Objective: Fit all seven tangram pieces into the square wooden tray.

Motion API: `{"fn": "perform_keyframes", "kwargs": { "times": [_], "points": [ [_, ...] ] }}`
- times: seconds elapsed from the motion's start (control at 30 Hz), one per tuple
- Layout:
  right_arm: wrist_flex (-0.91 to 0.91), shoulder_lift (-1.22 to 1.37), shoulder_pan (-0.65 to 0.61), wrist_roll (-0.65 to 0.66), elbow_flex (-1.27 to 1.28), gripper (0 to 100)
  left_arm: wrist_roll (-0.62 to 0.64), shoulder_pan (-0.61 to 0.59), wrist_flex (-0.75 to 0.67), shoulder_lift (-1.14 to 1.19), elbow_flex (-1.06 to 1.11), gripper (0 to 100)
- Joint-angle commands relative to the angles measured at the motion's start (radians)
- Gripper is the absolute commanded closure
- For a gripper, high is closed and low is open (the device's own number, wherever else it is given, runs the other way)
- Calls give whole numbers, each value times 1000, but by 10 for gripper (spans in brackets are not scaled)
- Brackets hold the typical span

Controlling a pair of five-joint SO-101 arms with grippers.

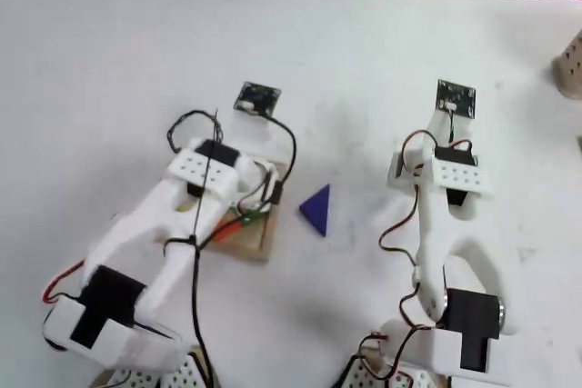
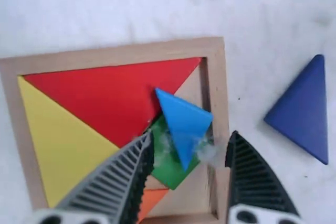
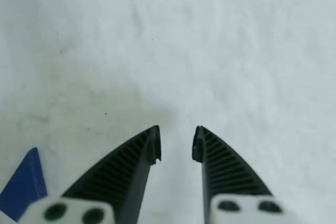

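The square wooden tray holds a red triangle, a yellow triangle, a green square and an orange piece. A light blue triangle lies tilted on top of the green square and the red triangle's edge. My left gripper is open just above the tray, one finger on each side of that triangle. A dark blue triangle rests on the table beside the tray. My right gripper hangs open over bare table, with the dark blue triangle off to its side.
The white table has free room at the back and between the arms. A tan perforated object stands at the far right edge. Black and red cables run along the left arm over the tray.
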Motion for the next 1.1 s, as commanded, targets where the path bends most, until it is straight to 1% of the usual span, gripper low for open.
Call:
{"fn": "perform_keyframes", "kwargs": {
  "times": [0.0, 0.1, 0.17, 0.2, 0.27, 0.33, 0.4, 0.43, 0.5, 0.57, 0.63, 0.73, 0.8, 0.87, 0.93, 1.0, 1.07],
  "points": [
    [-15, -35, -15, 48, -6, 893, -8, -10, -14, -51, -12, 771],
    [-15, -35, -15, 51, -6, 893, -8, -19, -12, -84, -9, 771],
    [-15, -35, -15, 51, -6, 893, -46, -19, -8, -143, 6, 771],
    [-15, -35, -22, 54, -6, 893, -104, -15, -8, -182, 31, 771],
    [-15, -35, -31, 57, -5, 893, -267, 8, -26, -249, 98, 771],
    [-15, -35, -35, 57, -5, 893, -420, 39, -83, -305, 190, 786],
    [-15, -35, -35, 57, -5, 893, -516, 65, -141, -328, 255, 849],
    [-15, -35, -35, 58, -5, 893, -525, 70, -155, -328, 258, 896],
    [-15, -35, -35, 58, -5, 893, -499, 70, -155, -312, 232, 991],
    [-13, -35, -35, 58, -5, 893, -433, 62, -153, -278, 196, 959],
    [-12, -35, -35, 58, -3, 893, -368, 42, -153, -232, 160, 982],
    [-12, -35, -35, 58, -3, 893, -279, 31, -161, -156, 78, 976],
    [-15, -35, -35, 58, 3, 893, -172, 42, -178, -99, 12, 977],
    [-15, -35, -35, 58, 5, 893, -32, 64, -242, -39, -41, 977],
    [-15, -35, -35, 58, 5, 893, 77, 77, -330, 31, -75, 977],
    [-15, -35, -30, 58, 5, 893, 152, 91, -428, 102, -81, 977],
    [-15, -35, -28, 58, 6, 893, 181, 93, -460, 157, -83, 978]
  ]
}}
